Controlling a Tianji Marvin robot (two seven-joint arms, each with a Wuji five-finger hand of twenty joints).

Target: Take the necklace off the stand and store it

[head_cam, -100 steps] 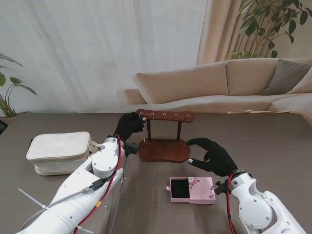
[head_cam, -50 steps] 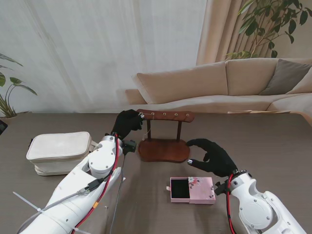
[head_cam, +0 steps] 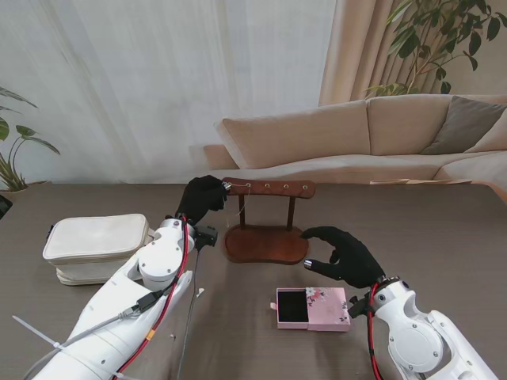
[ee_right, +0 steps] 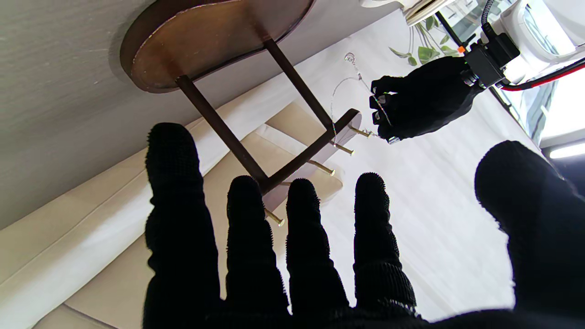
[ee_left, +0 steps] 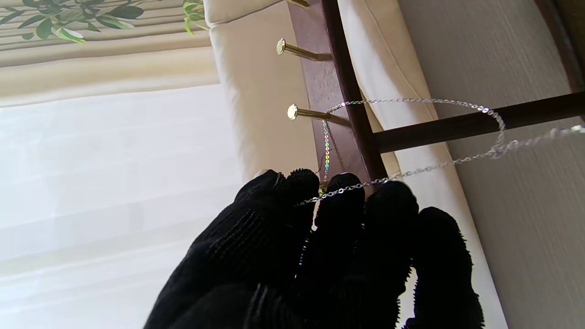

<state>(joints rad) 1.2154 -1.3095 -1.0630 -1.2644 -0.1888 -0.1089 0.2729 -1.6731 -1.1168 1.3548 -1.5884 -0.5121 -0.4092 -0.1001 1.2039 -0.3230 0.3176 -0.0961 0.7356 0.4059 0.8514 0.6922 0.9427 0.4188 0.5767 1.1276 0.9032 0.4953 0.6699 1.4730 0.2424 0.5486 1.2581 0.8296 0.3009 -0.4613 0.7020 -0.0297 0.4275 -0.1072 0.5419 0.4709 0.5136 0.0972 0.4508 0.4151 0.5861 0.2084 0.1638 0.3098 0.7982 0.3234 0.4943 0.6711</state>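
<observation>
In the stand's view the bench (head_cam: pixel 444 229) is dark grey with a fine wood grain. The stand (head_cam: pixel 266 237) is of dark brown wood, with a rounded flat base, two thin posts and a top bar with small brass pegs. The left hand (head_cam: pixel 204 199), in a black knit glove, is at the left end of this bar, its fingers closed on the necklace (head_cam: pixel 238 188), a very thin silver chain. The right hand (head_cam: pixel 345 255) is spread, holding nothing, just beside the right end of the base. Nearer to me than this hand lies a pink box (head_cam: pixel 312 308), with its dark tray slid out.

The left wrist view shows the chain (ee_left: pixel 413 101) pinched between the fingertips (ee_left: pixel 340 189); it runs over one brass peg (ee_left: pixel 305 112) and loops away past a post.

In the right wrist view the fingers (ee_right: pixel 301 237) are spread, before the posts and oval base (ee_right: pixel 205 43).
</observation>
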